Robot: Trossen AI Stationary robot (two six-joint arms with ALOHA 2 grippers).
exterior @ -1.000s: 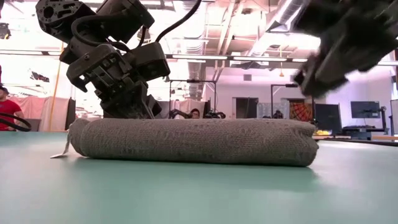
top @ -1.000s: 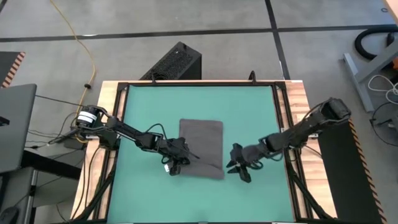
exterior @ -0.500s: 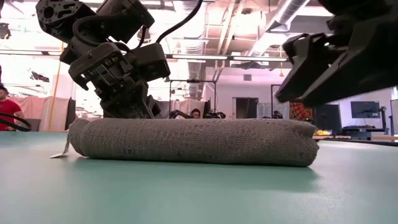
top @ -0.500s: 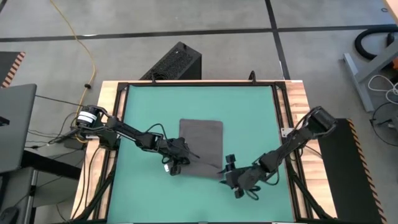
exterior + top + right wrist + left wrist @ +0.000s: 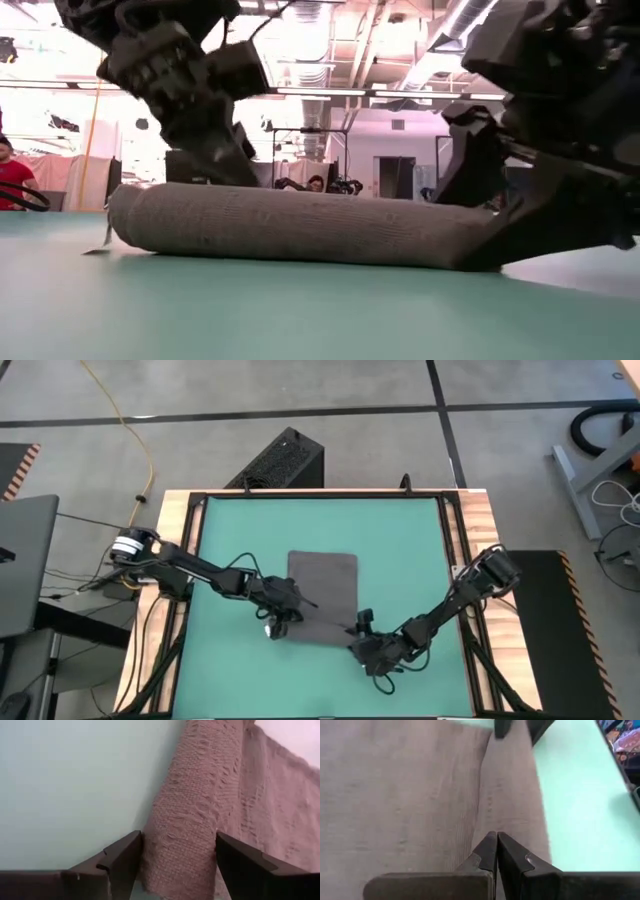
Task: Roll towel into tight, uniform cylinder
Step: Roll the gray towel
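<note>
The towel [image 5: 323, 594] lies near the middle of the green mat [image 5: 230, 530], its far part flat and its near edge turned over into a low roll that runs left to right across the low view [image 5: 290, 228]; a small white tag [image 5: 104, 240] hangs at the roll's left end. Both grippers sit at the ends of this roll, which looks like the reason for their placing: one end each, so the roll can be turned evenly and kept the same thickness along its length. The left gripper [image 5: 276, 612] is at the left end, its fingers pressed together with no gap visible in its wrist view [image 5: 496, 851], tips just above the cloth where the roll meets the flat part; whether any fabric is caught between them I cannot tell, but it is moving up rather than pressing or pinning. The left arm reaches in low from the table's left edge, elbow bent, wrist angled down. The right gripper [image 5: 372, 650] is at the right end with its fingers [image 5: 120, 857] spread wide, one on each side of the roll's end [image 5: 185, 835], straddling it without closing. The right arm comes from the right edge, folded sharply back toward the near side, wrist low over the mat. By my judgement the roll is just begun, and the right fingers stand ready to close on that end.
</note>
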